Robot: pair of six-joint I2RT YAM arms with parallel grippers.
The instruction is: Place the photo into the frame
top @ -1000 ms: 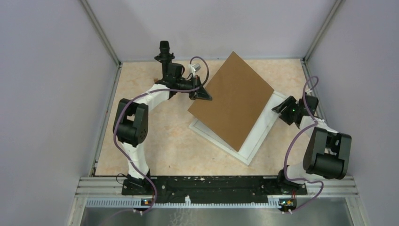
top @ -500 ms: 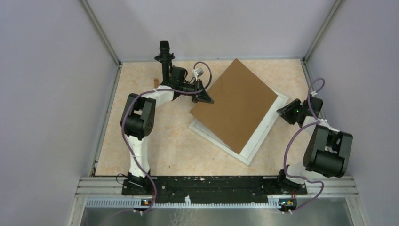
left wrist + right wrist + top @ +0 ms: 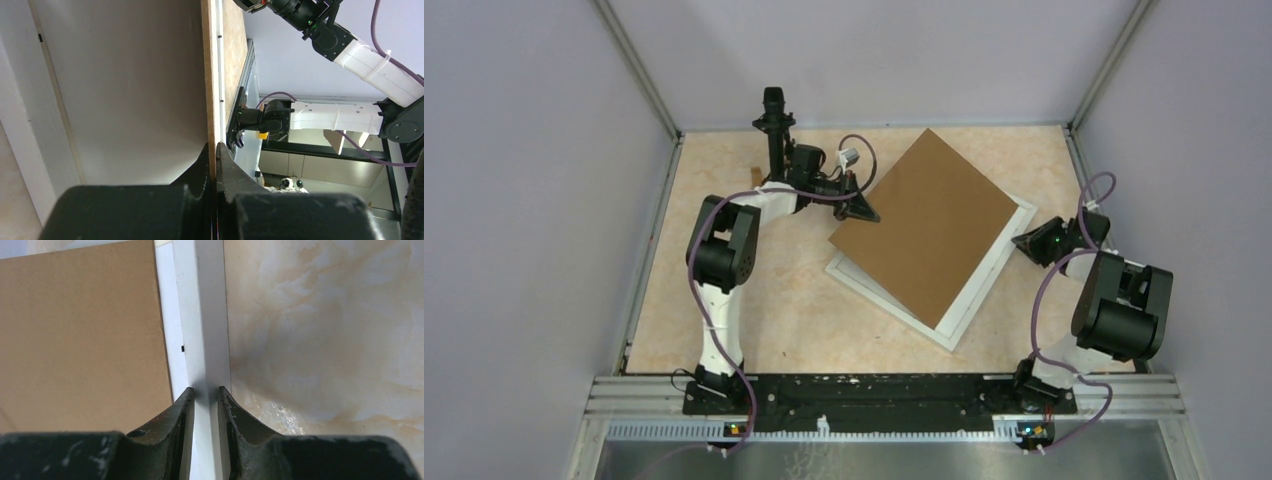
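Note:
A brown cardboard sheet (image 3: 934, 220) hangs tilted over the white frame (image 3: 876, 288), which lies on the table. My left gripper (image 3: 864, 212) is shut on the sheet's left edge; the left wrist view shows the thin brown edge (image 3: 210, 75) pinched between the jaws of that gripper (image 3: 214, 150). My right gripper (image 3: 1026, 240) is at the frame's right side. In the right wrist view it (image 3: 205, 392) is shut on a white rail (image 3: 200, 315), with the cardboard (image 3: 80, 340) to the left. The photo is hidden.
Grey enclosure walls (image 3: 544, 200) with metal posts ring the marbled tabletop (image 3: 774, 300). A small brown piece (image 3: 754, 171) lies beside the left arm near the back. The rail with the arm bases (image 3: 874, 392) runs along the near edge.
The left arm has lowered the cardboard sheet toward the frame. The right gripper has moved slightly right.

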